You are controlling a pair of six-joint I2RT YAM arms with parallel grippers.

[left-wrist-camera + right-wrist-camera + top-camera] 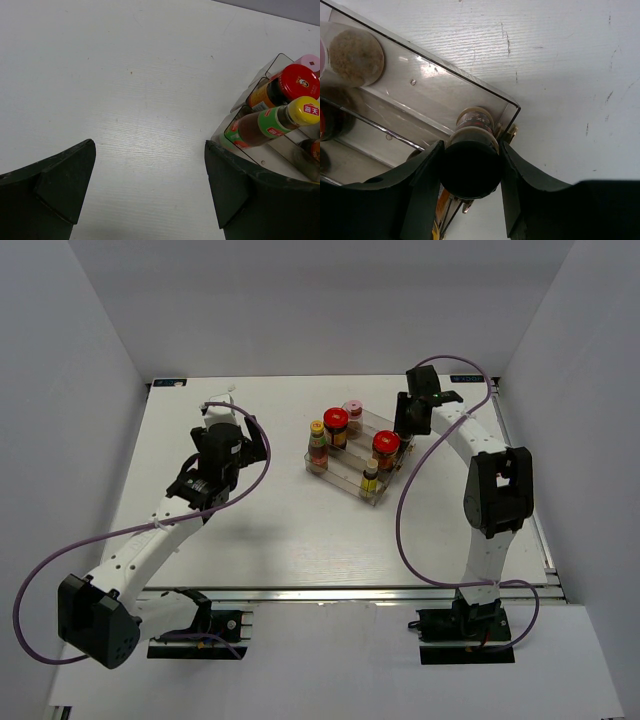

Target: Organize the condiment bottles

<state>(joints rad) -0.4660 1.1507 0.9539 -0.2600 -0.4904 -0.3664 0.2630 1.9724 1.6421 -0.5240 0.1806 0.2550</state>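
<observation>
The left end effector [149,146] hovered over bare table [290,540], well apart from the bottles. Its jaws stood wide open and held nothing.

Right of it, near the table's middle, a clear stepped rack [345,470] lay at an angle and carried five bottles, all upright:
- A yellow-capped bottle [317,440] stood at the rack's left end.
- A red-lidded jar [336,424] stood just beside it, farther back.
- A pink-capped shaker [352,408] stood behind that jar, at the far edge.
- A second red-lidded jar [385,448] stood toward the right end.
- A small cream-capped bottle [370,476] stood on the near side, just in front of that jar.

The right end effector [470,160] hung over the rack's right end. Its fingers [427,172] were opening on both sides of the black-capped bottle [470,167], releasing it at the cap. The bottle's base sat at the rack's corner. The wrist view did not show whether the base was inside the rack wall or against it.
</observation>
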